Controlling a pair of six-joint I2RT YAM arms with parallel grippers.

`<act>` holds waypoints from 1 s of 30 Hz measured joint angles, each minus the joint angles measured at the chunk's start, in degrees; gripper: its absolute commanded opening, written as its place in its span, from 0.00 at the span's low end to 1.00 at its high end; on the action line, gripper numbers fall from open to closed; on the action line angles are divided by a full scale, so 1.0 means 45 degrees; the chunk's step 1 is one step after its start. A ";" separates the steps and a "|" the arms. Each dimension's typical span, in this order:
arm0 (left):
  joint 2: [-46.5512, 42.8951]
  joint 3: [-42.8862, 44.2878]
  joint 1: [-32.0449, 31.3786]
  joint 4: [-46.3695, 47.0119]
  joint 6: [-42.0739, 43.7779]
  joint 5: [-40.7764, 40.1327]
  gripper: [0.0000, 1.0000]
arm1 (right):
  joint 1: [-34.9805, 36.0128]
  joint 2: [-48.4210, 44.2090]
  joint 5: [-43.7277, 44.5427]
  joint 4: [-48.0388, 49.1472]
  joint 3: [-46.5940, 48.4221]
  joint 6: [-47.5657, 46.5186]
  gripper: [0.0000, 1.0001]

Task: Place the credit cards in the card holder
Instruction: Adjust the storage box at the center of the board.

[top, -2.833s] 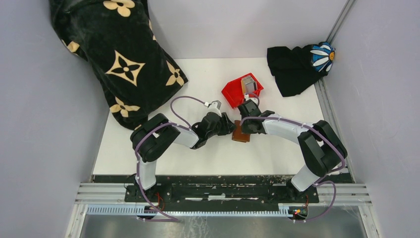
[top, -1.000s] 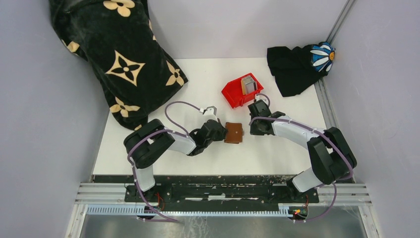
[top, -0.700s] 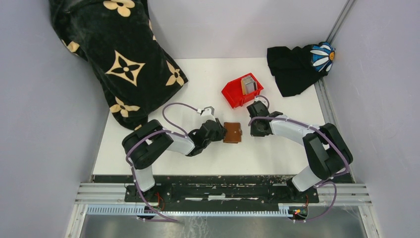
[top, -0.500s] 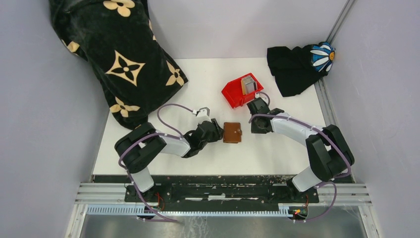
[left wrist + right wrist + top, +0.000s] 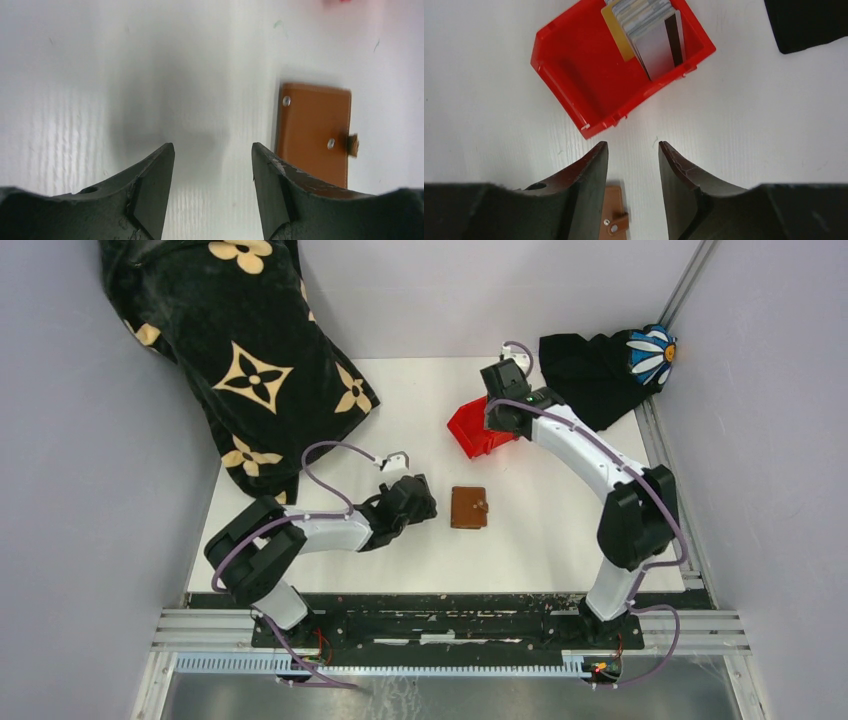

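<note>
Right pincer [image 5: 632, 146]: moved far, over red bin [image 5: 574, 80] holding credit cards [image 5: 651, 30]; left pincer [image 5: 212, 148]: withdrawn left from card holder [image 5: 469, 507]; both spread apart, empty.

Lab robot cell, white table [image 5: 540, 545], grey panel walls [image 5: 90, 540], aluminium rail frame [image 5: 450, 625]

Cards [image 5: 651, 30] stand in the bin [image 5: 574, 75], behind the wallet [image 5: 468, 507]; the left tool [image 5: 212, 148] sits at its left

From above we see the whole table [image 5: 540, 540]. Both wrist views look down from close; all three share the wallet [image 5: 468, 508].
</note>
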 measured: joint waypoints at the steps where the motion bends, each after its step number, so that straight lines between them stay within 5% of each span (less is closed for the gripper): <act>1: 0.0010 0.0228 0.0209 -0.0248 0.0121 0.0015 0.66 | -0.0034 0.0452 0.0155 -0.0107 0.0588 0.0005 0.47; 13: 0.2186 0.3827 0.3861 0.0743 0.1394 0.2307 0.68 | -0.0753 0.2395 0.0622 -0.0835 0.1710 0.1331 0.44; 30: 0.5712 0.6946 0.5387 0.2463 0.2021 0.5304 0.70 | -0.1243 0.4201 -0.0277 -0.1137 0.3031 0.2671 0.53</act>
